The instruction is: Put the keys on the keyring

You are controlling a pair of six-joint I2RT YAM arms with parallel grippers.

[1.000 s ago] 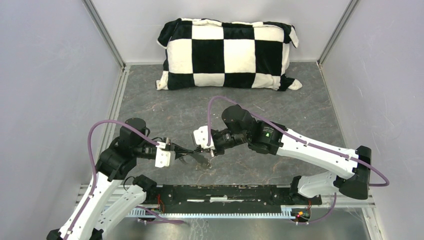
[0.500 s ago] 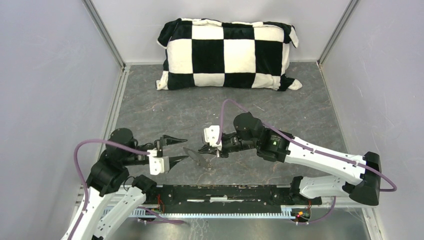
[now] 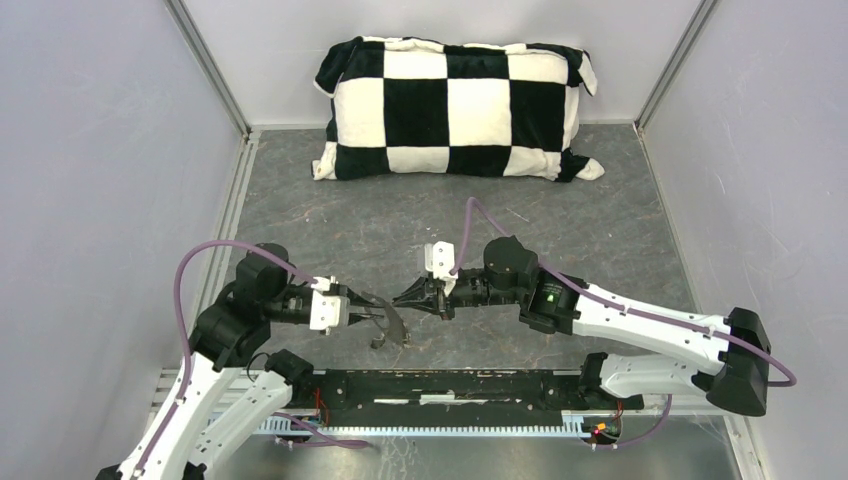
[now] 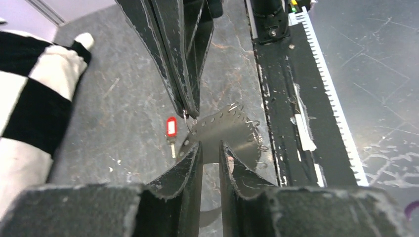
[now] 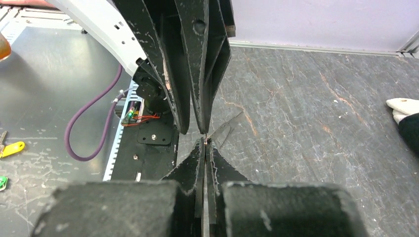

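So, red key (image 4: 171,127) lies unthreaded on counter (image 4: 123,98) beside keyring (image 4: 222,131); right pincer (image 4: 190,112) clamps its rim, left pincer (image 4: 210,148) near-closed, grip unclear.

Small closed-in bench cell under flat, even light.
Boxed in left, right and far by pale lilac-grey walls (image 3: 90,150), aluminium posts (image 3: 208,68) in the far corners; floored with a dark grey marbled mat (image 3: 600,220); black-and-white chequered pillow (image 3: 455,108) lying against the far wall; black toothed rail (image 3: 450,385) along the near edge, over bare sheet metal (image 3: 480,450).
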